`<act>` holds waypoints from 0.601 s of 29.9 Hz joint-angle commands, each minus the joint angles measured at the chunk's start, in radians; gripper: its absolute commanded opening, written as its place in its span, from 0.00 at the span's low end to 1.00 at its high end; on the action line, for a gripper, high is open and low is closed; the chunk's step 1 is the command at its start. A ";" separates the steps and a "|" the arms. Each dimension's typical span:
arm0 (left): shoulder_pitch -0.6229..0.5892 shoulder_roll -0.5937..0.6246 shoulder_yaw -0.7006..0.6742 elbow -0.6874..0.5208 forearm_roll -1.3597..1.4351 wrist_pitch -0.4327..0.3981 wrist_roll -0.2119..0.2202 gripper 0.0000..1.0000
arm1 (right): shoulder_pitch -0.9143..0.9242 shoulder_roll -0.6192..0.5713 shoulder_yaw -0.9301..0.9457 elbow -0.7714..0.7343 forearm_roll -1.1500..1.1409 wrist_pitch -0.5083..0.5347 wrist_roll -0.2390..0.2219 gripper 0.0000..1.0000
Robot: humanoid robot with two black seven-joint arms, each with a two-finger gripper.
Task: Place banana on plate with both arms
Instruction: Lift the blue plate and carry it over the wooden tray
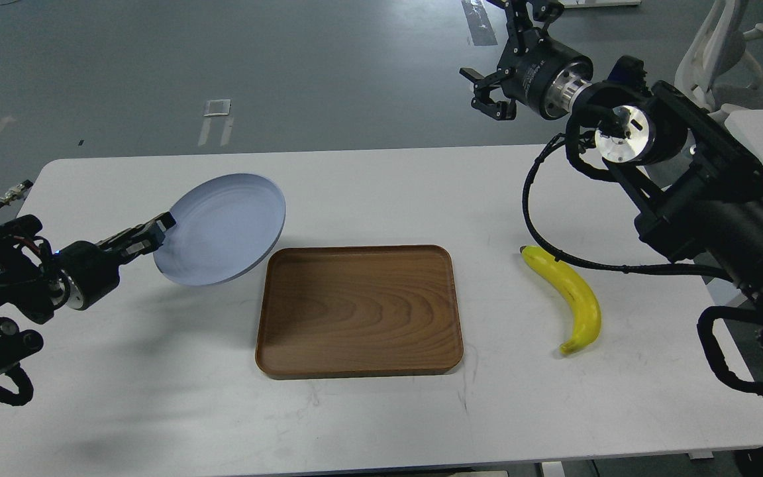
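Observation:
The pale blue-grey plate [222, 228] hangs tilted above the white table [381, 417], left of the wooden tray. My left gripper [159, 228] is shut on the plate's left rim and holds it off the table. The yellow banana [570, 298] lies flat on the table to the right of the tray, stem tip pointing away. My right gripper [485, 93] is open and empty, raised high above the table's far edge, well above and behind the banana.
A brown wooden tray [358, 311] lies empty at the table's middle. A black cable [540, 225] from my right arm loops down near the banana's far end. A white chair [726, 53] stands behind the right arm.

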 commanded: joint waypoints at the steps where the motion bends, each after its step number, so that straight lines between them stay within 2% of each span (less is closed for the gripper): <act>1: -0.013 -0.052 0.004 -0.003 0.008 0.004 0.000 0.00 | 0.023 0.003 -0.009 -0.012 0.000 -0.001 0.000 1.00; 6: -0.025 -0.127 0.013 0.000 0.062 0.009 0.000 0.00 | 0.053 0.020 -0.010 -0.048 0.000 -0.001 -0.002 1.00; 10: -0.019 -0.191 0.016 0.003 0.131 0.044 0.000 0.00 | 0.070 0.021 -0.010 -0.051 0.000 -0.001 -0.002 1.00; 18: -0.017 -0.280 0.064 0.064 0.174 0.057 0.000 0.00 | 0.070 0.024 -0.021 -0.063 0.000 -0.001 -0.002 1.00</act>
